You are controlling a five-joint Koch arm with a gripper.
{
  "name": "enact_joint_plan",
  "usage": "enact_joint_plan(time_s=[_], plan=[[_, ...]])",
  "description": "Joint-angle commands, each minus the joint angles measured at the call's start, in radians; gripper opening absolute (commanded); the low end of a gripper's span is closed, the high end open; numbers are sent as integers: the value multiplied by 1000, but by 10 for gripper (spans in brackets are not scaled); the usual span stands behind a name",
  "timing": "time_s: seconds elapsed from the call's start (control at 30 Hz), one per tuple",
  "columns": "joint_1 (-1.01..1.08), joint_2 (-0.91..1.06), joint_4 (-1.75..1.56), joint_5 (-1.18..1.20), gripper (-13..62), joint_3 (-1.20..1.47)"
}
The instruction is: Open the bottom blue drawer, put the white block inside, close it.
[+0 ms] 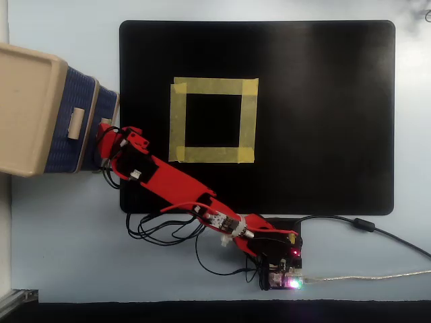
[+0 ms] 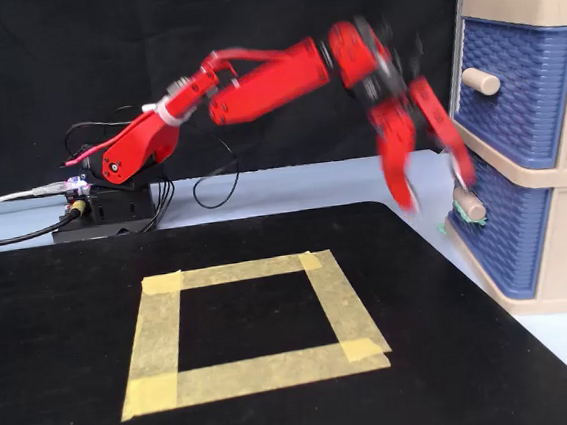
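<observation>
Red gripper (image 2: 434,190) — jaws apart — at bottom blue drawer (image 2: 494,237)

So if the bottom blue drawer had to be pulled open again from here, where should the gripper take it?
By the small beige handle on the bottom drawer front. It is a short peg sticking out from the woven face, so the gripper should come straight at the front from the mat side, one finger on each side of it. The flush front offers no other hold.

woven-texture plastic bottom blue drawer (image 2: 503,244), matt black mat (image 2: 63,324), papery tape square (image 2: 249,326)
</observation>
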Motion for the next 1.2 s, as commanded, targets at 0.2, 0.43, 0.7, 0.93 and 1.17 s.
enact_joint_plan(time_s=[0.2,0.43,0.7,0.93,1.17], plan=[[433,652,454,558,338,268],[775,1006,308,1115,336,1229],[854,1460,-137,1178,338,2120],[854,1563,86,1169,341,2309],[845,1562,61,1177,344,2387]])
